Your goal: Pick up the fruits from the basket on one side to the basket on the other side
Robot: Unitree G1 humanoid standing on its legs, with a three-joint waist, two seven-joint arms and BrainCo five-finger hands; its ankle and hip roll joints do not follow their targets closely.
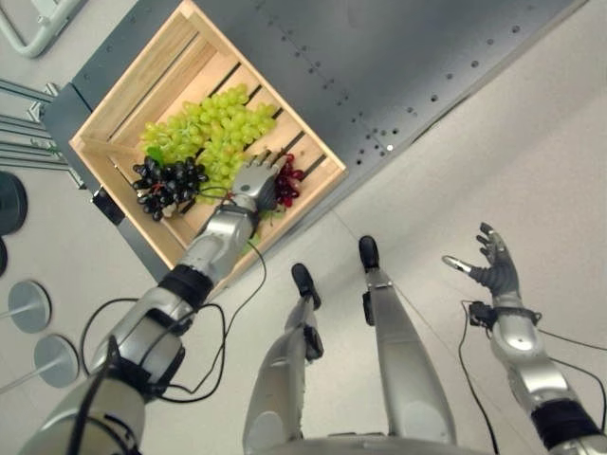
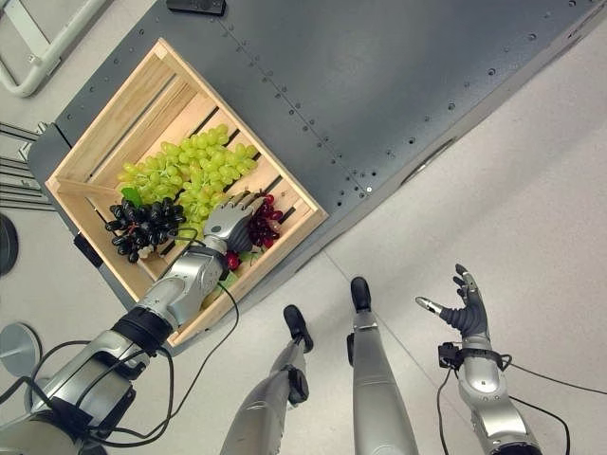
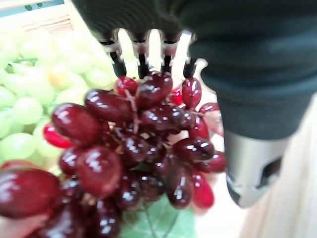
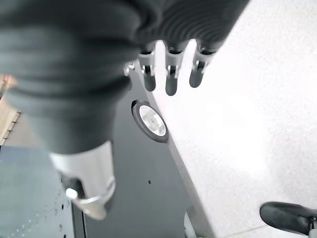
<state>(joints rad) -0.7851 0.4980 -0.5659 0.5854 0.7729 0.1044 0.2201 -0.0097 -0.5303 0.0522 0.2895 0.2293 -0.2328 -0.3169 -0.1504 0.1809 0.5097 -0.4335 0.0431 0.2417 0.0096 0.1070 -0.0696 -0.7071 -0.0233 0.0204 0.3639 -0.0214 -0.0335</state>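
On the dark grey perforated metal platform, a shallow square crate of pale slatted wood sits at one corner, serving as the source basket. Its raised walls keep the loose fruit grouped and within reach of the left arm. No second basket can be identified from these views, so the destination cannot be located.

Inside the crate, the large bunch of pale green grapes occupies the centre. It lies spread flat across the slats because nothing supports it. The smaller bunch of black grapes rests against the crate wall nearest the robot's left side, touching the green bunch.

The smallest item, a bunch of glossy dark red grapes, lies in the crate corner beside the green bunch, over a green leaf. The left hand has its arm extended over the crate's near wall, so the palm sits directly above this bunch. In the left wrist view, the fingertips touch the top berries and the thumb stands beside the cluster. The fingers are open and straight over the bunch, and closure around it is not shown. The judgement is that the open hand is still moving into place and the bunch is not lifted.

The right hand hangs over the pale speckled floor, well apart from the crate, fingers spread wide and holding nothing. This posture keeps it clear of the working arm.
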